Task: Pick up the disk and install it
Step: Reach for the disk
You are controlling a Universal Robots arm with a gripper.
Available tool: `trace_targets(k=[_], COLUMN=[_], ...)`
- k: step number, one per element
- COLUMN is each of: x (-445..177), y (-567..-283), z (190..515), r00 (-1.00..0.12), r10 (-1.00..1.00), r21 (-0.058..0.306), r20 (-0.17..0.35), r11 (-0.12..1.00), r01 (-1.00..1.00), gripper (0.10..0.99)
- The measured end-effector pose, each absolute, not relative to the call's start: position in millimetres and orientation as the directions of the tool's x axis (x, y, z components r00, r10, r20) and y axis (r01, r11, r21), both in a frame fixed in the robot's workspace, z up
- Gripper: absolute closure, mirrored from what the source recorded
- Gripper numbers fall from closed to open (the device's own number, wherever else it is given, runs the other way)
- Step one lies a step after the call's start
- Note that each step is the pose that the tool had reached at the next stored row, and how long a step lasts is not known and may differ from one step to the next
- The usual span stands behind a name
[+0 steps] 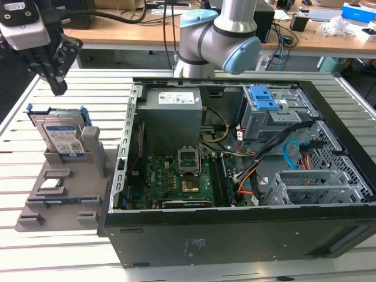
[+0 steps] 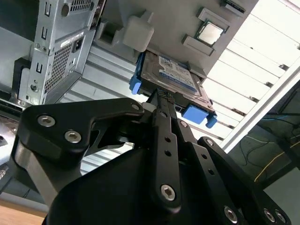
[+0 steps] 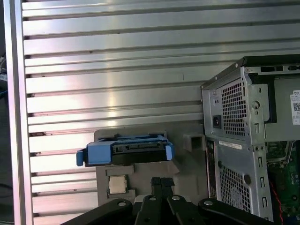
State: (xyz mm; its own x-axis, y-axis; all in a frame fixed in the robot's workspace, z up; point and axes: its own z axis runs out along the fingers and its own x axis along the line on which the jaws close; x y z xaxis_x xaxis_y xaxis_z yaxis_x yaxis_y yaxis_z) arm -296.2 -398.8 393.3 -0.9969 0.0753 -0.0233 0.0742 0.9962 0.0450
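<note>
Over the grey plastic fixture [image 1: 64, 208] at the exterior view's left, the gripper [image 1: 57, 87] hangs just above the disk [image 1: 63, 136], apart from it. In the first wrist view its black metal fingers read as closed together and empty. The disk stands on edge in a fixture slot, judged so that its upper edge presents for a grasp from above. Construction: flat silver body, white-and-blue label, blue plastic carrier framing the sides with projecting tabs. A small square silver chip [image 1: 51, 185] lies flat in a recess nearby. An open black computer case [image 1: 235, 247] sits beside the fixture on the ribbed aluminium table [image 1: 14, 158]; disk not yet installed
</note>
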Motion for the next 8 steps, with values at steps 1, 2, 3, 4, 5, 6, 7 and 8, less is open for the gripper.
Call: trace_targets(k=[1, 2, 3, 4, 5, 6, 7, 8], x=[-298.3, -300.0, -303.5, -306.5, -307.9, -309.5, -312.3, -313.7], y=[-398.8, -398.8, -398.8, -398.8, -398.8, -398.8, -398.9, -398.9], z=[393.3, 393.3, 393.3, 393.3, 393.2, 393.3, 393.3, 393.3], r00=[-0.997, -0.997, -0.997, -0.997, -0.997, -0.997, -0.997, -0.997], r10=[0.075, 0.075, 0.075, 0.075, 0.075, 0.075, 0.075, 0.075], r21=[0.045, 0.045, 0.045, 0.045, 0.045, 0.045, 0.045, 0.045], r20=[-0.023, -0.023, -0.023, -0.023, -0.023, -0.023, -0.023, -0.023], r11=[0.996, 0.996, 0.996, 0.996, 0.996, 0.996, 0.996, 0.996], r01=[0.074, 0.074, 0.074, 0.074, 0.074, 0.074, 0.074, 0.074], gripper=[0.98, 0.98, 0.98, 0.98, 0.98, 0.98, 0.98, 0.98])
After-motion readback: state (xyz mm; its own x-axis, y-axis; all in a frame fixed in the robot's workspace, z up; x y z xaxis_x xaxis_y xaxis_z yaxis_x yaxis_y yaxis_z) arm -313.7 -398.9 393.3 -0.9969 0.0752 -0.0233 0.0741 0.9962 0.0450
